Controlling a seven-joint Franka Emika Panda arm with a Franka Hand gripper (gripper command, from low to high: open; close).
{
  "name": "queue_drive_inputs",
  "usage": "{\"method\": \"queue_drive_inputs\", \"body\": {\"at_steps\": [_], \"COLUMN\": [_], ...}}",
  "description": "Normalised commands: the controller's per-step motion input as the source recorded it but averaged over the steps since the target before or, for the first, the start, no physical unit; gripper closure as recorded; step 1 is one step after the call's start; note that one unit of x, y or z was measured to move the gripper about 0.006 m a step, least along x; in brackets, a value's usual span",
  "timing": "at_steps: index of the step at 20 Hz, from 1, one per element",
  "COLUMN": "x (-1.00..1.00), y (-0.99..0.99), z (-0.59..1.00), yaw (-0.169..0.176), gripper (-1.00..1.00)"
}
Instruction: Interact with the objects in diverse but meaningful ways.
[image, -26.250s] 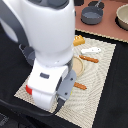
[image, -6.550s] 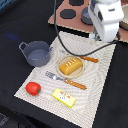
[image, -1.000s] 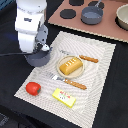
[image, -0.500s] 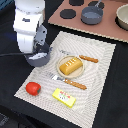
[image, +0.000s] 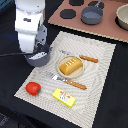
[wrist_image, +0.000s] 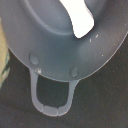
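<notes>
Grey pot (image: 42, 56) is covered by the gripper (image: 36, 54); a white piece (wrist_image: 79, 19) is seen inside. The jaws' state cannot be told.

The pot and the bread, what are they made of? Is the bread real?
The pot looks like matte grey-blue plastic: its surface is dull and even, and its loop handle looks moulded in one piece. The bread looks like smooth, slightly shiny golden plastic with no crumbs, so probably a toy, though the view is blurry.

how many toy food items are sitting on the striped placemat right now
3: golden bread loaf on a plate at centre, red tomato and yellow butter block along the near edge. The arm may hide more.
</notes>
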Motion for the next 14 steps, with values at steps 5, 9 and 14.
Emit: {"method": "queue_drive_inputs", "body": {"at_steps": [5,9,14], "x": [-0.30,-0.31,-0.37], "y": [0.30,0.31,0.25], "z": [-0.01,-0.07,-0.16], "yaw": [0.029,0.037,0.043], "gripper": [-1.00,-1.00,-1.00]}}
